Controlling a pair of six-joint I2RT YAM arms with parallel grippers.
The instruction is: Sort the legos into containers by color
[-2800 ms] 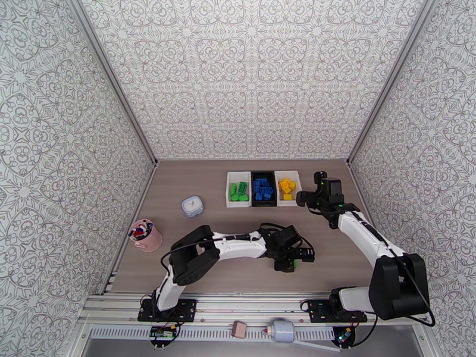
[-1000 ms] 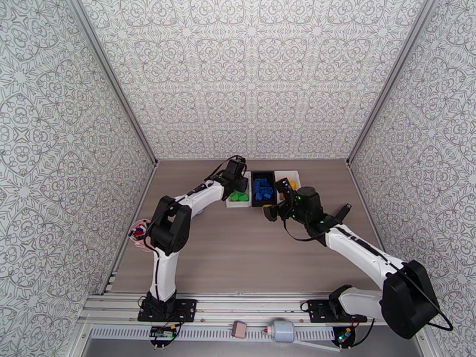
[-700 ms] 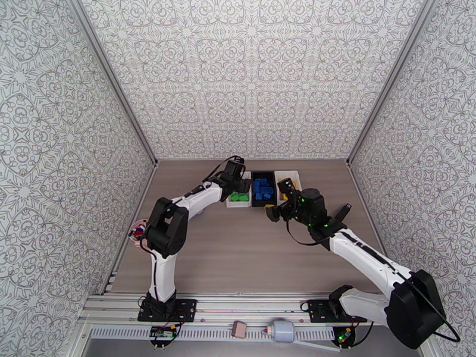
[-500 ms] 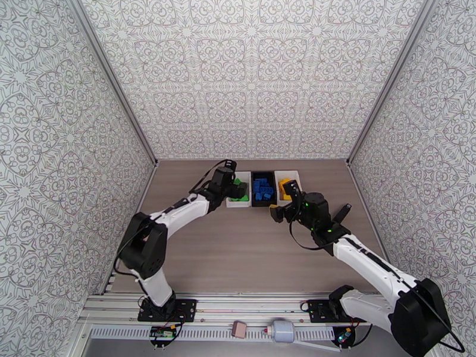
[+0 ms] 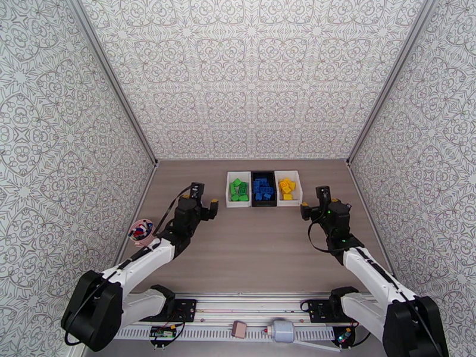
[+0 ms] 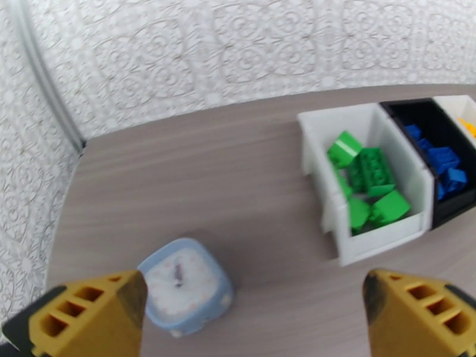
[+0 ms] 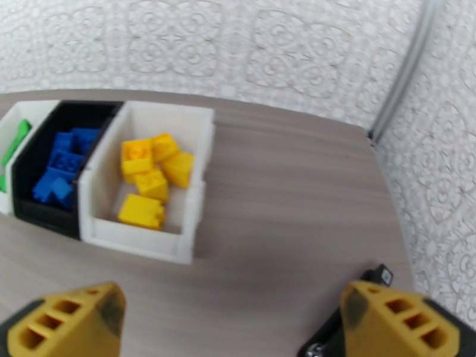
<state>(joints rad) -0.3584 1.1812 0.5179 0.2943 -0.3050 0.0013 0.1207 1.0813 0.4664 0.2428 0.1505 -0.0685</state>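
The three bins stand in a touching row at the upper centre of the table [image 5: 256,257] in the top view. The left white bin [image 5: 238,204] contains the green legos [image 5: 239,190]. The black bin [image 5: 263,204] in the middle contains the blue legos [image 5: 262,189]. The right white bin [image 5: 288,203] contains the yellow legos [image 5: 286,187].

The left gripper [image 5: 203,196] is positioned left of the row, near the left white bin but apart from it. Its jaws are spread wide. In the left wrist view its yellow fingertips [image 6: 89,316] occupy the lower corners of the frame. A small blue clock [image 6: 184,287] with a white face lies on the table just beside the lower-left fingertip.

The right gripper [image 5: 313,199] is positioned right of the row, near the right white bin but apart from it. Its jaws are likewise spread wide, with table surface between them in the right wrist view.

A pink cup [image 5: 141,230] of colourful bits stands at the left edge of the table.
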